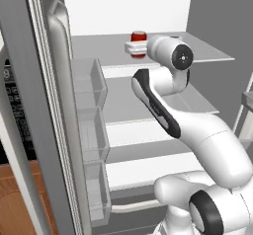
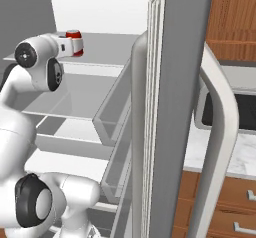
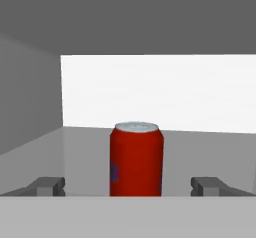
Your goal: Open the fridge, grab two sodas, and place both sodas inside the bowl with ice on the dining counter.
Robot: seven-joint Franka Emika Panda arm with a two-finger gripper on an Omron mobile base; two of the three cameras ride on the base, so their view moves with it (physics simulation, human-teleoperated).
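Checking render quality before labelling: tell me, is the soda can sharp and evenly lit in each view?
Hand view: soda can crisp, centred, softly shaded at its edges, no glare. Left base view: can small, partly behind the gripper. Right base view: likewise small; fridge door flatly lit, without cast shadows.

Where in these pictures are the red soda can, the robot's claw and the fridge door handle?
soda can point(image 3: 136, 162): hand view, middle of its red side.
claw point(image 3: 132, 186): hand view, midway between its two open tips, either side of the can.
fridge door handle point(image 2: 222, 132): right base view, on its white curved bar.
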